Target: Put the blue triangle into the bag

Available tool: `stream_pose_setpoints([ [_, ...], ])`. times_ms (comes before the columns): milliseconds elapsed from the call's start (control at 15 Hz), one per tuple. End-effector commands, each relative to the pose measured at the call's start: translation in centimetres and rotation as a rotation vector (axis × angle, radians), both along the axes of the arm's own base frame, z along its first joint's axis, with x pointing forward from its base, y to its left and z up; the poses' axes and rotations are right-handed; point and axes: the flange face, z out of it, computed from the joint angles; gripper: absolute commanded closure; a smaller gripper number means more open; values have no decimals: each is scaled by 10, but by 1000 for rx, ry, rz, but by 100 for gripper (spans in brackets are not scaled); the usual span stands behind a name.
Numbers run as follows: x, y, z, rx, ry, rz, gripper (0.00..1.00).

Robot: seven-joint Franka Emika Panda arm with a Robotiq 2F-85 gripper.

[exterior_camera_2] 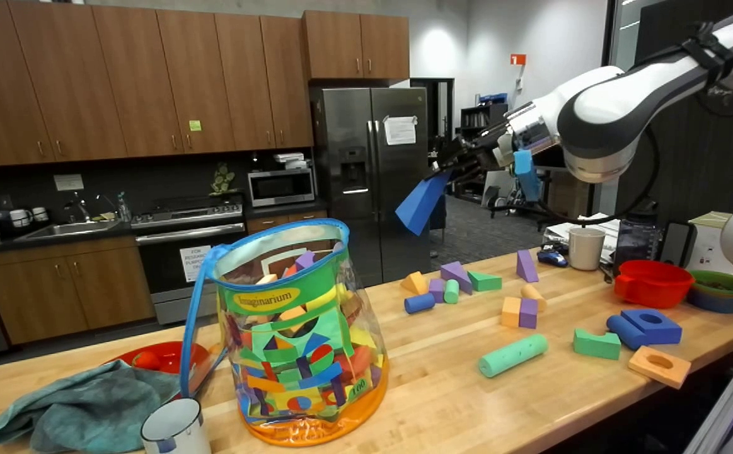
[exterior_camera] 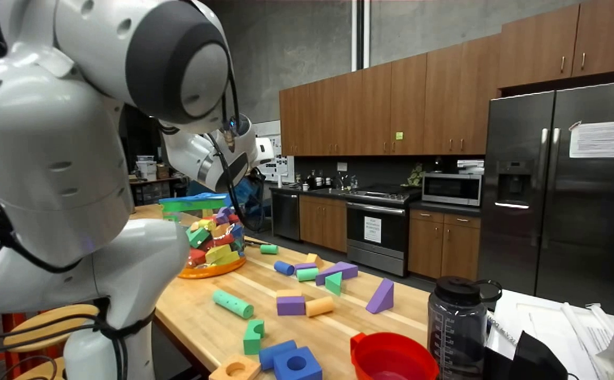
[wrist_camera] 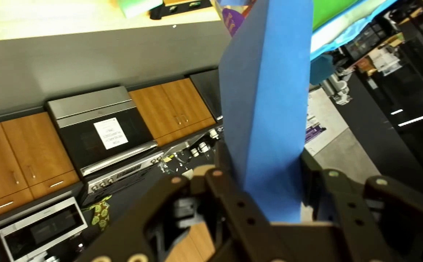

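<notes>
We hold the blue triangle point(exterior_camera_2: 421, 203) in the air, clamped in the claw point(wrist_camera: 266, 165), its long axis slanting down toward the side of the bag point(exterior_camera_2: 325, 277), but not yet, we judge, above it.

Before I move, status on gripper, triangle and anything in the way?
Gripper clamped on blue triangle, held aloft. Bag open-topped, triangle not yet inside. Bag's rim the likely snag.
</notes>
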Motion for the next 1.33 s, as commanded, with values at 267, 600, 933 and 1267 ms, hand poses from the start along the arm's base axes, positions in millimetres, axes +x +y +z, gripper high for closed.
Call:
stream_pose_setpoints([
  [267, -13, 20, 22, 159, -50, 185, 82],
  [600, -35, 78, 31, 196, -46, 330, 82],
  [933, -62, 144, 26, 203, -57, 462, 82],
  [1267, -114, 217, 18, 223, -117, 537, 82],
])
